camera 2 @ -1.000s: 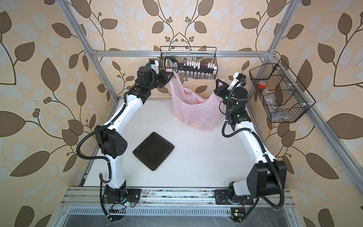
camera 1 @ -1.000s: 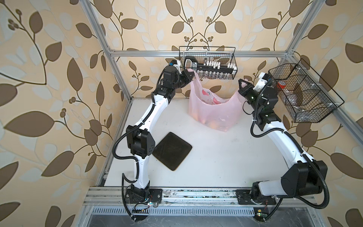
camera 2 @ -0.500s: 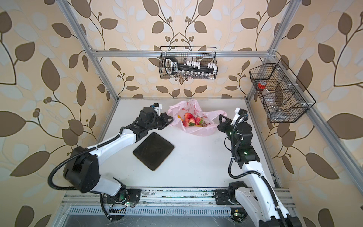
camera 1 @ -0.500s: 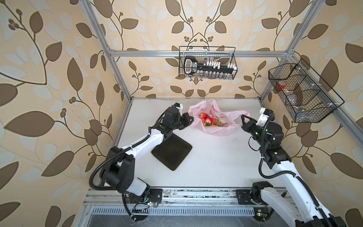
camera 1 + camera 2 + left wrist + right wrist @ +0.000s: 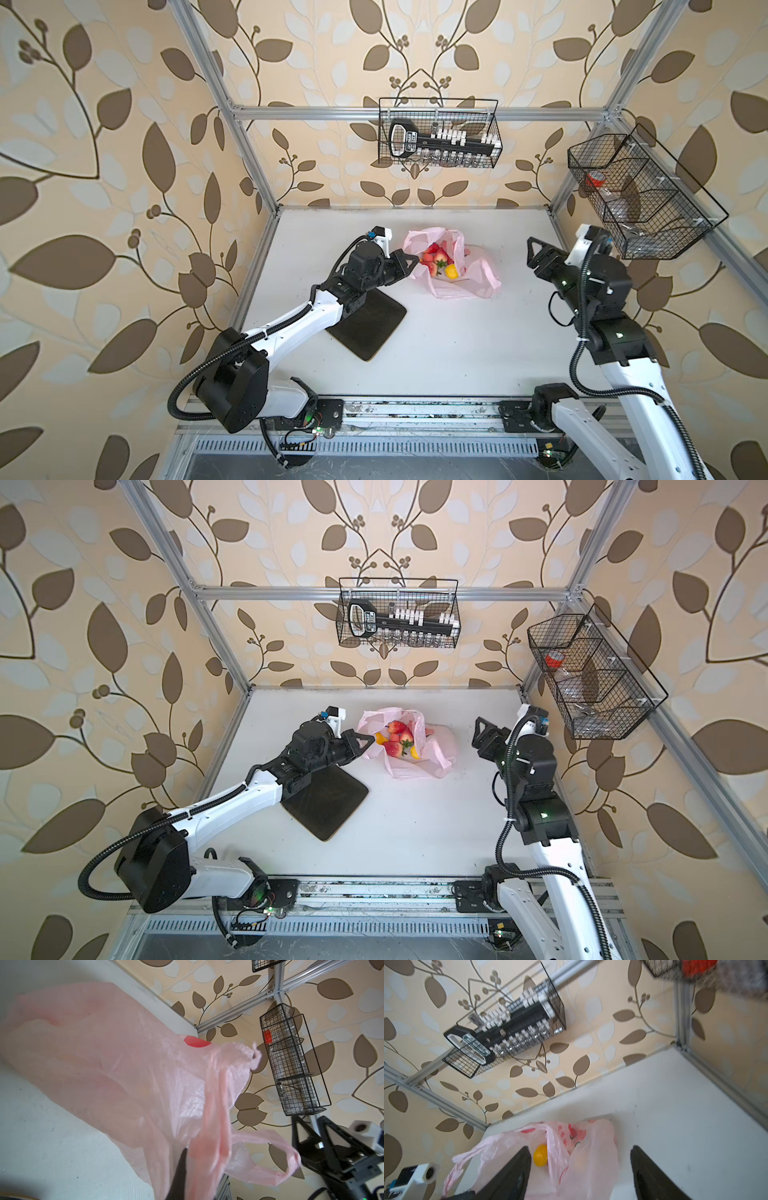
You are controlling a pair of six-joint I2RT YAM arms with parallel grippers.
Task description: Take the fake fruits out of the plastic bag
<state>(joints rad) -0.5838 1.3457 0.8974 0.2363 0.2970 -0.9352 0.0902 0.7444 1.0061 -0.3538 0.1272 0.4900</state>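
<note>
The pink plastic bag [image 5: 465, 282] [image 5: 419, 766] lies slumped on the white table, its mouth open upward. Inside it the fake fruits show: red strawberries [image 5: 434, 257] [image 5: 398, 737], a yellow lemon [image 5: 451, 272] [image 5: 540, 1158] and an orange piece [image 5: 380, 738]. My left gripper [image 5: 411, 260] [image 5: 368, 741] is shut on the bag's left rim; in the left wrist view the film [image 5: 124, 1064] bunches over the gripper [image 5: 195, 1157], hiding one finger. My right gripper [image 5: 534, 253] [image 5: 478, 731] stands open to the right of the bag, apart from it, with nothing between its fingers [image 5: 512, 1174].
A dark square mat [image 5: 368, 322] [image 5: 324, 802] lies under my left forearm, front left of the bag. A wire basket [image 5: 438, 139] hangs on the back wall and another [image 5: 640, 195] on the right wall, close above my right arm.
Both arms brought the bag down from high at the back onto the table. My right gripper then opened, let go of the bag and drew away to the right. The left still holds.
</note>
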